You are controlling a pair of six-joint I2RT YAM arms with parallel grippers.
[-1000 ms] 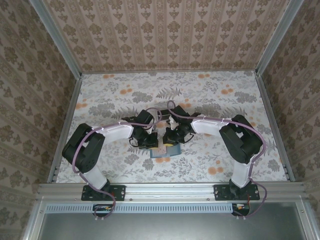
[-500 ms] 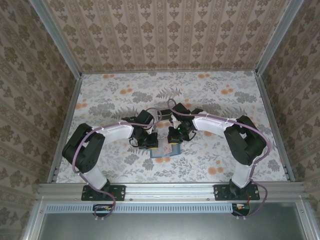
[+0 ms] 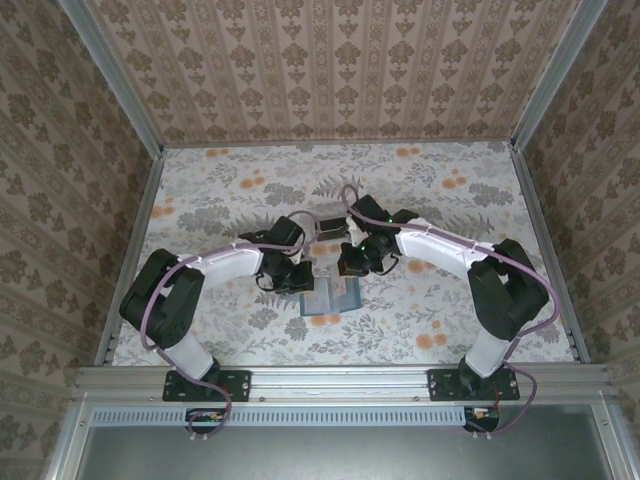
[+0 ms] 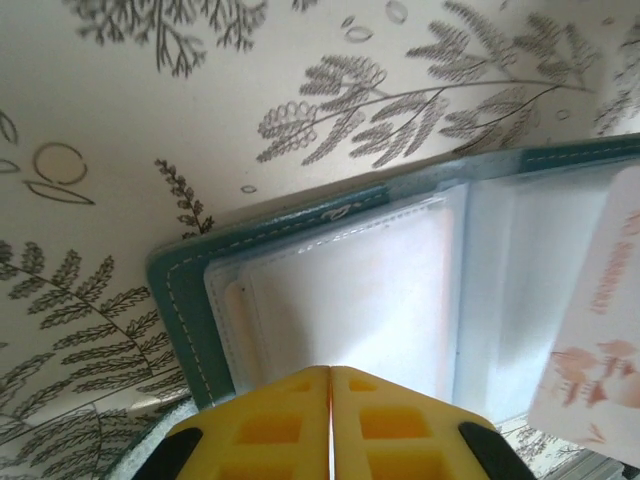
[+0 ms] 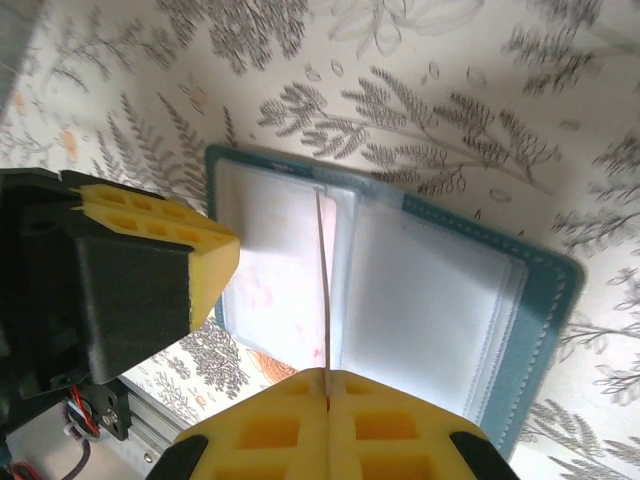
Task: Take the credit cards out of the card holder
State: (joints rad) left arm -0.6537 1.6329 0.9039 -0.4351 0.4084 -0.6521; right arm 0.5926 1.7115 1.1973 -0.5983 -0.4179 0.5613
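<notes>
Two stitched teal-blue panels of the folding card holder point(image 4: 190, 310) lie open, cloudy sleeves point(image 4: 350, 300) up, just ahead of the slightly open left gripper point(image 4: 330, 372); the right gripper point(image 5: 326, 375) pinches a thin pale pink-printed credit card point(image 4: 592, 320) over the fold

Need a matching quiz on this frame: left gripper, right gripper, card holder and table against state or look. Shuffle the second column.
Column 1
1. left gripper
2. right gripper
3. card holder
4. table

Column 2
A. printed with leaves and flowers
B. jaws shut on a thin pale credit card, held on edge
C. lying open, teal rim, pale sleeves inside
D. jaws slightly open with no card between them, tips at the holder

Pairs: 1-D, 2-B, 3-C, 4-A
</notes>
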